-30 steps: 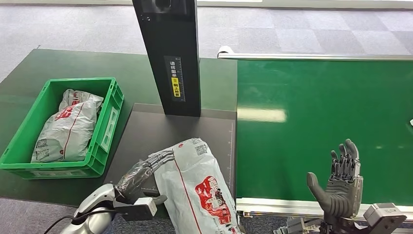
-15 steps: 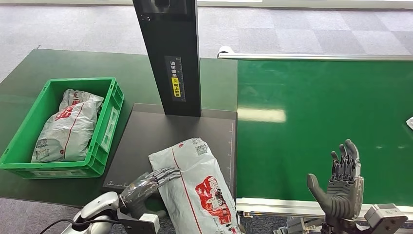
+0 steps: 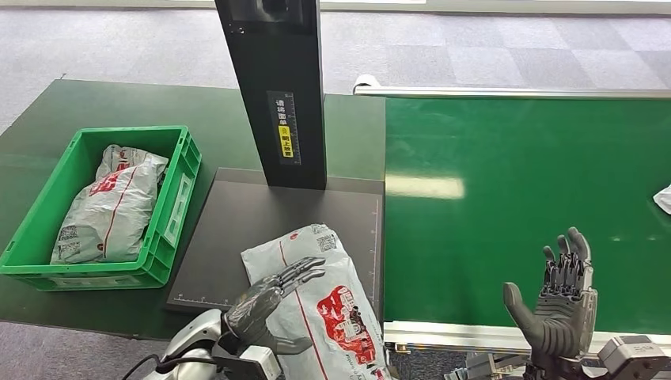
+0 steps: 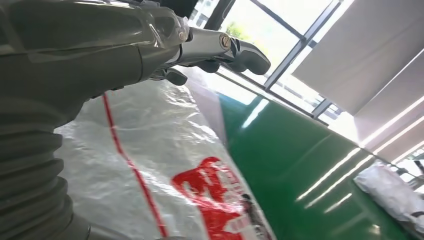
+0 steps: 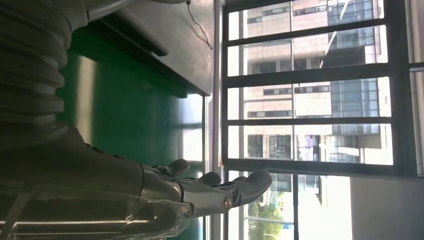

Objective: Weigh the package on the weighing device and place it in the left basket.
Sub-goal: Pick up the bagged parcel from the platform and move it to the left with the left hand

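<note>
The package (image 3: 316, 305), a grey mailer with red print, was seen lying on the dark scale plate (image 3: 237, 229), its near end hanging past the plate's front edge. It was set just in front of the black column (image 3: 277, 87) that rose from the back of the plate.

The left hand (image 3: 273, 297) was held over the package's left part, fingers stretched out and spread toward the conveyor; nothing was grasped in it. In the left wrist view the fingers (image 4: 235, 50) were seen extended above the wrinkled plastic (whether they touched it could not be told).

The right hand (image 3: 558, 305) was raised upright over the near edge of the green conveyor (image 3: 514, 174), palm turned inward, fingers straight and apart, with nothing held.

The green basket (image 3: 178, 190) was placed on the bench (image 3: 47, 111) to the left of the scale, well apart from the package. Two grey mailers (image 3: 111, 206) of the same kind were lying inside it. A white parcel (image 3: 663, 198) was partly seen at the conveyor's right edge.
</note>
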